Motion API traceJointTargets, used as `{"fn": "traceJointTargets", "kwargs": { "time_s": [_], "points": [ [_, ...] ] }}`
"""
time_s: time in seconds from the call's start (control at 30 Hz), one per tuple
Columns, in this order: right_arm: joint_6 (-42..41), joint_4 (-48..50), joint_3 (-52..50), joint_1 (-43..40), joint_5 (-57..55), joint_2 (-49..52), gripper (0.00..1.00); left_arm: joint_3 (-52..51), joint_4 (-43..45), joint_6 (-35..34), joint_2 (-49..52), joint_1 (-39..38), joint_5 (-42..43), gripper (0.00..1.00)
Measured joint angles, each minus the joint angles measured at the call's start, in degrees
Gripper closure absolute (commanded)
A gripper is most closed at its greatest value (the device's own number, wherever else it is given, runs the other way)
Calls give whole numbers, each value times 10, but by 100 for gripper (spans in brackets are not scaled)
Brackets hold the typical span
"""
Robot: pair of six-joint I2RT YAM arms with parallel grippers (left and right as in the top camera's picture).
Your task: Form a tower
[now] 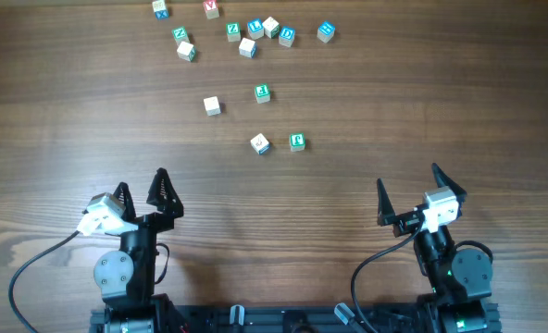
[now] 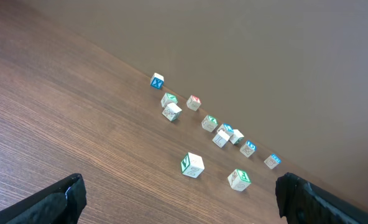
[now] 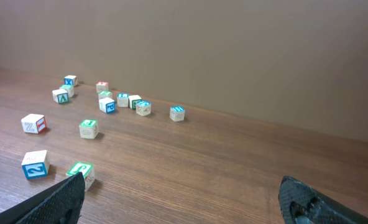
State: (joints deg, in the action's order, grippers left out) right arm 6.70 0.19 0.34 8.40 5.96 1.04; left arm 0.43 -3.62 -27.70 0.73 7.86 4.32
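Loose letter cubes [image 1: 262,92] scattered well ahead, apparently unstacked, left gripper [image 1: 142,183] and right gripper [image 1: 407,177] spread wide

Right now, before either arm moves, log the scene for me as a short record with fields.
tower: none yet; no cube rests on another
letter cubes: loose singles, most clustered toward the far side of the table
nearest cubes: green-lettered cube and blue-lettered cube, side by side, not touching
left gripper: open, empty, near the table's near edge
right gripper: open, empty, near the table's near edge
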Motion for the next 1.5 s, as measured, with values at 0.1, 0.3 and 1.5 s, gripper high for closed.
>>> {"fn": "traceJointTargets", "kwargs": {
  "time_s": [0.1,0.3,1.5],
  "points": [
    [0,0,0,0,0,0,0,0,0,0,0,-1,0,0],
    [0,0,0,0,0,0,0,0,0,0,0,-4,0,0],
    [0,0,0,0,0,0,0,0,0,0,0,-4,0,0]
  ]
}}
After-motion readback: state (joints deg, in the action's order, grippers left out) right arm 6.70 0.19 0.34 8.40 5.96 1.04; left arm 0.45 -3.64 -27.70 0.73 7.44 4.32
